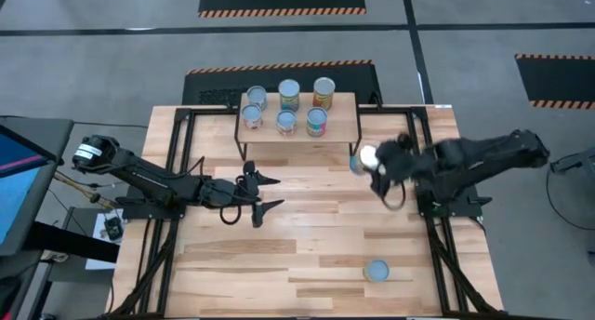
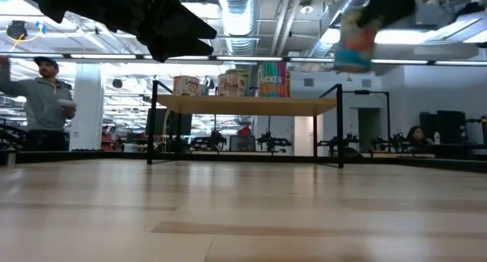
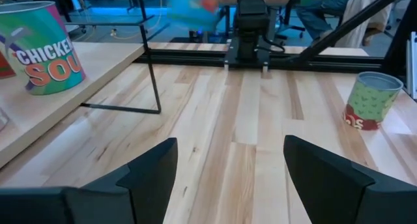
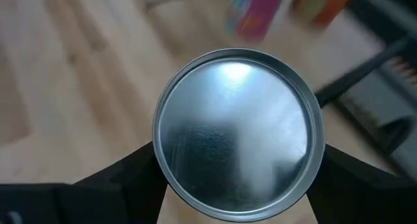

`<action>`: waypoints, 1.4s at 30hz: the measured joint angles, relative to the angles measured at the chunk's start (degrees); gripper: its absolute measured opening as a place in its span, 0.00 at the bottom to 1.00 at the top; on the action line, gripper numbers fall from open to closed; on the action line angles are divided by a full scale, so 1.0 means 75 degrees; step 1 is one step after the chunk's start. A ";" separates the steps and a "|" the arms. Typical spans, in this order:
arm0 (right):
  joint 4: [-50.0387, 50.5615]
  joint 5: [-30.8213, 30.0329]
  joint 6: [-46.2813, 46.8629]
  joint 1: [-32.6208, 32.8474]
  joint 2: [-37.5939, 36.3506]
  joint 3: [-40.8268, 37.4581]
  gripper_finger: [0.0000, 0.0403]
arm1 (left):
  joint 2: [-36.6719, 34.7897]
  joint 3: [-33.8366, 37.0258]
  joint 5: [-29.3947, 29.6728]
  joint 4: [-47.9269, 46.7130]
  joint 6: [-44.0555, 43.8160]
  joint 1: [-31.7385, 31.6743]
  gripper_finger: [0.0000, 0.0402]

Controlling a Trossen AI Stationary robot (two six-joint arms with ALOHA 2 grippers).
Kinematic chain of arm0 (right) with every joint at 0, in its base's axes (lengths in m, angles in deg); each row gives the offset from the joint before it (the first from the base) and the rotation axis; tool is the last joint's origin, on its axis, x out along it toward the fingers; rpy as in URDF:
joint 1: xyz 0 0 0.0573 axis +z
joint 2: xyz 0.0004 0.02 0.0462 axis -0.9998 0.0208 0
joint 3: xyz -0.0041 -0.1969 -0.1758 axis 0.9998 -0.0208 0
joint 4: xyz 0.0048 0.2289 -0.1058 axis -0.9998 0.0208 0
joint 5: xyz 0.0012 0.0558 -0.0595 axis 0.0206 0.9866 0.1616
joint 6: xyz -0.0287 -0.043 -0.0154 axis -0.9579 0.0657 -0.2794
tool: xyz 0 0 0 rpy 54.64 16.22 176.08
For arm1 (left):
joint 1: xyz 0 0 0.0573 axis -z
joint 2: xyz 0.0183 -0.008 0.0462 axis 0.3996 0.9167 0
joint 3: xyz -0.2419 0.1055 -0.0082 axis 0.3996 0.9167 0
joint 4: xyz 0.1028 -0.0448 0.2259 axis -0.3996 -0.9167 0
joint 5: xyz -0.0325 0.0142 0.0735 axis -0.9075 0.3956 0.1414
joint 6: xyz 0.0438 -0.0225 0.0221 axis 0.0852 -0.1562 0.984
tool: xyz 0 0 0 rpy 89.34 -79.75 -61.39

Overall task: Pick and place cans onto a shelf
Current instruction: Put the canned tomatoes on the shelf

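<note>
The light-wood shelf (image 1: 346,125) stands at the table's far middle on thin black legs, with several cans (image 1: 289,94) upright on it. My right gripper (image 1: 367,162) is just right of the shelf, shut on a can (image 2: 355,39) with a blue and pink label, high above the table. Another can (image 1: 376,271) with a green and red label stands on the table near the front edge; it also shows in the left wrist view (image 3: 369,100). My left gripper (image 1: 268,193) hovers open and empty left of the table's middle. My right gripper pinches the can's side wall just below its round top (image 4: 238,133) between its two fingers (image 4: 130,175), one on each side. The fingers come in from the right, slanting down to the left. The can hangs below them, roughly upright, lifted clear of the table and above shelf height (image 2: 355,39).
The shelf's right end (image 1: 349,111) is bare wood. Black rails (image 1: 437,218) run along the table's left and right sides. A person (image 2: 46,102) stands beyond the table in the low view.
</note>
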 joint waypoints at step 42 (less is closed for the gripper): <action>-0.2636 0.3997 -0.5423 -0.6967 0.3706 0.1993 0.77 | 0.0001 0.0000 0.0136 -0.0175 0.0000 -0.0093 0.67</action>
